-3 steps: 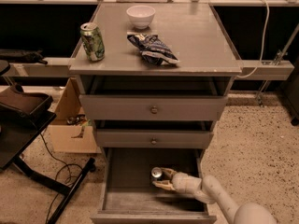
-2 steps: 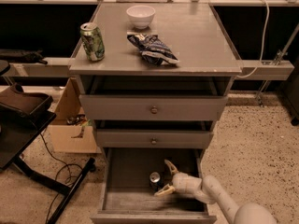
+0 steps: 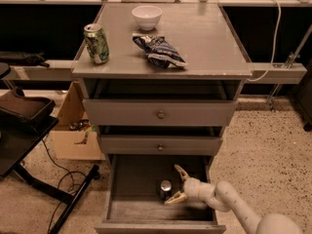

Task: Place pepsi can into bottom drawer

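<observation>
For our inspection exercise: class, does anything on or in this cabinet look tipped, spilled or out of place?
Nothing stands out. The pepsi can stands upright in the bottom drawer, the open gripper beside it; the green can is upright too.

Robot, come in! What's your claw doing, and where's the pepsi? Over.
Claw open, low inside bottom drawer. Pepsi can upright on drawer floor, by the fingertips. Nothing blocking.

speckled floor [image 3: 273, 145], grey cabinet [image 3: 209, 43], cardboard box [image 3: 70, 141] beside it, black stand [image 3: 29, 145] at left
</observation>
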Tool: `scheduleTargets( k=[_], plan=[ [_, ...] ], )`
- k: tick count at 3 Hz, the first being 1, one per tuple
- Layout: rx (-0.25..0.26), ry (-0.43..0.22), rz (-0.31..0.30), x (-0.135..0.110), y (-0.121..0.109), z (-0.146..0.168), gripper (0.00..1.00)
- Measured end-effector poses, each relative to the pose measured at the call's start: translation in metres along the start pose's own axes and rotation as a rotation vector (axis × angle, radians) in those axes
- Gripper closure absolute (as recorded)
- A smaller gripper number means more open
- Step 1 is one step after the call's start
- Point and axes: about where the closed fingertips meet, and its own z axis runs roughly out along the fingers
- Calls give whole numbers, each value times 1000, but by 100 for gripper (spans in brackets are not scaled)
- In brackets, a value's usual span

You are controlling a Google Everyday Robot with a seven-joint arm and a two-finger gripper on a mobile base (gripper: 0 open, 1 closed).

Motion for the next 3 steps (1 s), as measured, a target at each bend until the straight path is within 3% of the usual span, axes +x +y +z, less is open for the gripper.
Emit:
scheduleTargets(
  k=[1,2,3],
  plan=[
    [-46,30,-72,-46,8,-51,0],
    [-98,112,-116,-93,28,-119,0],
    [-123,237,-121,-138,55,-174,0]
  ],
)
